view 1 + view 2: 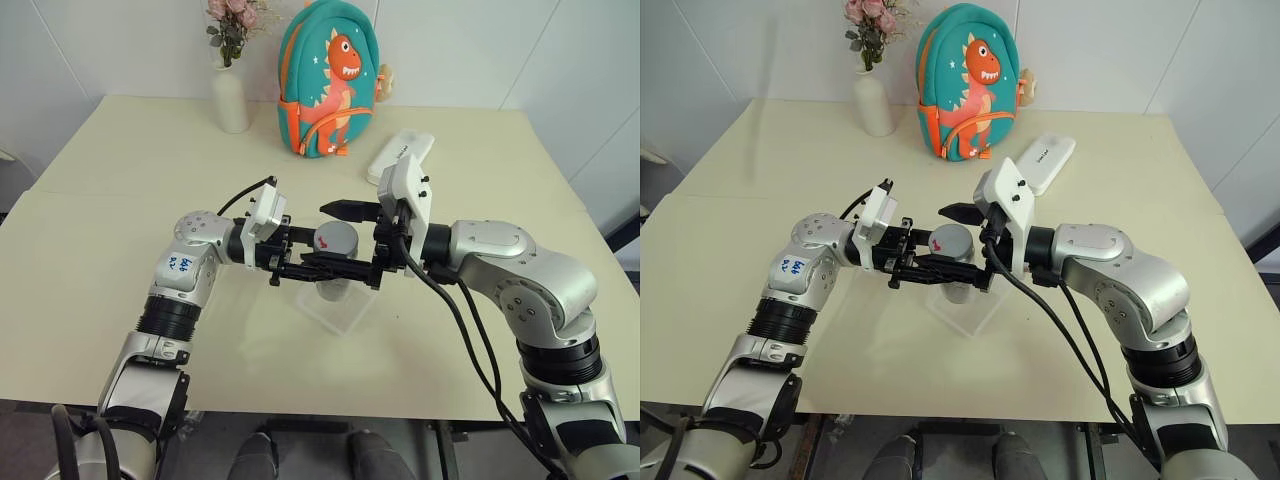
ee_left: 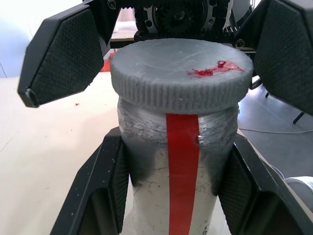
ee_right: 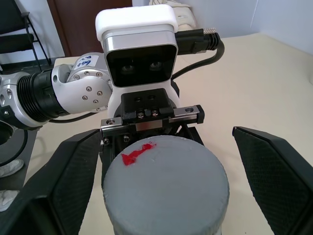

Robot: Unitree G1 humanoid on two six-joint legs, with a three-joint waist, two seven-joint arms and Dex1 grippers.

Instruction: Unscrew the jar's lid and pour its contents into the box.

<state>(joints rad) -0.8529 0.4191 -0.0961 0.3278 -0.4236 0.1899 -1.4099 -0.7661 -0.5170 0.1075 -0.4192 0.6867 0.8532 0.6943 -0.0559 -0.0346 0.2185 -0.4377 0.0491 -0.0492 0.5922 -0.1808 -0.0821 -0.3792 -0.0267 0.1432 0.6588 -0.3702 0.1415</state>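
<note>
While the left gripper (image 2: pixel 173 166) stays out of the twisting and simply clamps its two black fingers on the body of the jar (image 2: pixel 171 196), just under the cap, the unscrewing step falls to the right gripper (image 3: pixel 164 181), whose fingers stand wide apart on either side of the lid (image 3: pixel 165 188) without touching it. To do this well, I judge that the right fingers should close squarely on the ribbed rim of the lid, level with it and not lower, so they do not pinch the jar's neck or foul the left fingers just below. The grip should be firm before any turning starts, and the left clamp must hold hard enough that the jar with its red label stripe does not spin along. The jar should be kept upright throughout so the contents, hidden inside, do not spill early. Both arms reach in toward each other over the cream table (image 1: pixel 120 200), forearms roughly level, the left gripper pointing right and the right gripper pointing left, meeting in front of the robot. The jar is held up off the table between them, directly above the clear plastic box (image 1: pixel 335 312), which sits on the tabletop beneath the grippers.
</note>
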